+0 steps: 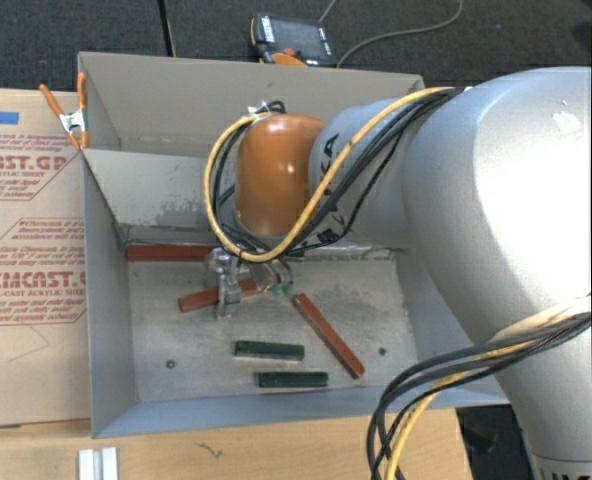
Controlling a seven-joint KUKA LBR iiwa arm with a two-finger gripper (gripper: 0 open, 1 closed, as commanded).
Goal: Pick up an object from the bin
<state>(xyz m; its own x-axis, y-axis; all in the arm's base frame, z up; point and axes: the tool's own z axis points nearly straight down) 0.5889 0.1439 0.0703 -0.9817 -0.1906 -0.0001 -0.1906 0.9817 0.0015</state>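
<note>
On my camera view the gripper [226,293] is down near the floor of the grey bin [109,298], left of middle, right at a short red-brown bar [196,302] lying slightly tilted; whether it is spread or pinching that bar I cannot tell. Another red-brown bar [166,253] lies along the back wall, a longer one [331,338] slants to the right, and a dark green bar [268,349] lies near a second green bar [292,379] at the front

The bin [106,298] holds 3 red-brown sticks [166,252] [196,302] [328,335] and 2 dark green sticks [269,349] [292,379].
</note>
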